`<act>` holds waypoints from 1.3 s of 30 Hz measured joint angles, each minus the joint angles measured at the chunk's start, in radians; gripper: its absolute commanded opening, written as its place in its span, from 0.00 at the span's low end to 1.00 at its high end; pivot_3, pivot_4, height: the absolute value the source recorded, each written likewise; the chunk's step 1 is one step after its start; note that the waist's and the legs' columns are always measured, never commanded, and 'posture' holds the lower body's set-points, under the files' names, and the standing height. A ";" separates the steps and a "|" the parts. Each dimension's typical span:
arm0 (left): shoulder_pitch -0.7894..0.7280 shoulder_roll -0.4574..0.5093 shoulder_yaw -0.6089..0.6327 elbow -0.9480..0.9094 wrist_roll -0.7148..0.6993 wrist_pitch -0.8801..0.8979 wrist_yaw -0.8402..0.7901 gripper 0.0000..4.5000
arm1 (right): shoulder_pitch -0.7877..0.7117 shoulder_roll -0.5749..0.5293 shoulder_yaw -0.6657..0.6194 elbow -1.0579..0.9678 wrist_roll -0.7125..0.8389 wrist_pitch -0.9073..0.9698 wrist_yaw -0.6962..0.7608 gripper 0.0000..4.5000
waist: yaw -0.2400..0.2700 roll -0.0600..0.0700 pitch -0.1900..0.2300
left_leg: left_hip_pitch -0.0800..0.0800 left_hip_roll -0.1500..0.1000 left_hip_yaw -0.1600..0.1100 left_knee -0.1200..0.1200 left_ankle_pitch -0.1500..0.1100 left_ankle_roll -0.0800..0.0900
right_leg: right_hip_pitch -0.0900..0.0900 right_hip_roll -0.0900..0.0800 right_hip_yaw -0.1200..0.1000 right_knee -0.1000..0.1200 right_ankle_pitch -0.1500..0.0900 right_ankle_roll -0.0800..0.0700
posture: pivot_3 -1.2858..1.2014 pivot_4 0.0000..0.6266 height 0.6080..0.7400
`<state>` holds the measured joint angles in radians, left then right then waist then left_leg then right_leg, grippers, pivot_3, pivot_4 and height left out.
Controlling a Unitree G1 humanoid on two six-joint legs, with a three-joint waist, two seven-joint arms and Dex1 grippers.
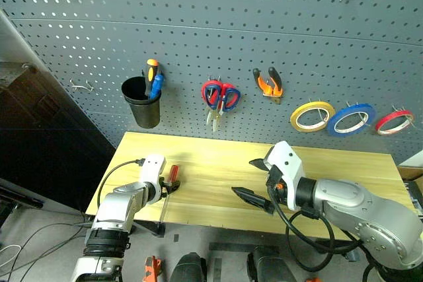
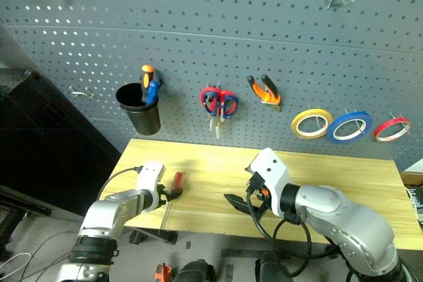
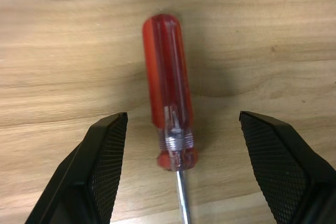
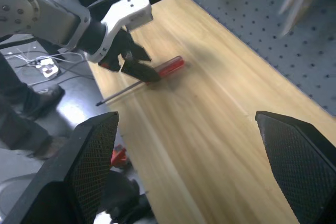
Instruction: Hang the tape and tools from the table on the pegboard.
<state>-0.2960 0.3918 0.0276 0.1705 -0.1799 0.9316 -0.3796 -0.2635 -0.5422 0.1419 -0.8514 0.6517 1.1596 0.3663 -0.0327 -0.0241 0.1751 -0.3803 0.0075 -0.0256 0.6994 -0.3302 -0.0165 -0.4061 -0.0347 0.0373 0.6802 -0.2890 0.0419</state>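
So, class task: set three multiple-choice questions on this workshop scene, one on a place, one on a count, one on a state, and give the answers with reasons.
1. Where does the red screwdriver lie?
A. in the black cup
B. on the table
C. on a pegboard hook

2. How many tape rings hang on the pegboard?
A. one
B. two
C. three

3. How do the left gripper's fingers stand?
A. open, either side of the screwdriver
B. shut on the screwdriver
C. shut on nothing

Answers:
1 B: it lies flat on the table, near the left end.
2 C: a yellow ring, a blue ring and a red ring hang in a row.
3 A: wood shows between each finger and the handle.
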 measured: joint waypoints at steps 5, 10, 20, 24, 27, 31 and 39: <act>-0.054 -0.041 0.050 0.075 -0.010 0.069 0.056 0.62 | -0.026 -0.035 0.015 0.001 0.008 0.005 0.030 1.00 | -0.001 0.000 0.000 | 0.000 0.000 0.000 0.000 0.000 0.000 | 0.000 0.000 0.000 0.000 0.000 0.000 | 0.49 0.27 1.00; -0.058 -0.043 0.067 0.079 -0.012 0.071 0.073 0.30 | -0.033 -0.074 0.031 0.001 0.007 -0.005 0.069 1.00 | 0.001 0.000 0.000 | -0.001 0.000 0.000 0.000 0.000 0.000 | 0.000 -0.001 0.001 0.000 0.000 0.000 | 0.50 0.26 1.00; 0.055 -0.029 0.044 -0.046 -0.022 -0.069 -0.007 0.21 | -0.073 -0.076 0.028 0.045 -0.035 -0.129 0.096 1.00 | 0.002 -0.001 -0.001 | -0.001 0.000 0.000 -0.001 0.002 -0.004 | -0.001 -0.001 0.003 -0.001 0.000 0.000 | 0.51 0.24 1.00; 0.148 0.010 0.036 -0.127 0.003 -0.176 -0.014 0.21 | -0.077 -0.089 0.026 0.071 -0.054 -0.184 0.125 1.00 | 0.003 -0.001 -0.001 | -0.001 0.000 0.000 -0.001 0.002 -0.003 | -0.001 -0.002 0.003 -0.001 0.000 0.000 | 0.51 0.23 1.00; 0.247 0.055 0.018 -0.211 0.050 -0.360 -0.032 0.21 | -0.077 -0.107 0.026 0.075 -0.086 -0.238 0.147 1.00 | 0.005 -0.001 -0.001 | -0.001 0.000 0.000 -0.002 0.002 -0.003 | -0.001 -0.003 0.003 -0.001 0.000 0.000 | 0.52 0.22 1.00; 0.346 0.081 0.019 -0.322 0.066 -0.591 -0.083 0.21 | -0.076 -0.121 0.015 0.084 -0.125 -0.339 0.190 1.00 | 0.009 0.000 -0.002 | -0.001 0.000 0.000 -0.002 0.001 -0.003 | 0.000 -0.004 0.003 -0.002 0.000 0.000 | 0.52 0.21 1.00; 0.203 0.035 0.037 -0.355 0.070 -0.964 -0.078 0.21 | -0.130 -0.119 -0.038 0.130 -0.116 -0.472 0.279 1.00 | 0.042 -0.002 -0.005 | -0.001 0.000 -0.001 -0.001 0.002 -0.003 | 0.000 -0.003 0.000 0.000 0.001 -0.001 | 0.53 0.19 1.00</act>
<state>-0.0931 0.4267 0.0645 -0.1845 -0.1097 -0.0327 -0.4575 -0.3930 -0.6615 0.1040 -0.7215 0.5357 0.6872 0.6450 0.0095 -0.0261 0.1698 -0.3814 0.0075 -0.0262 0.6983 -0.3285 -0.0193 -0.4060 -0.0376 0.0372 0.6802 -0.2885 0.0411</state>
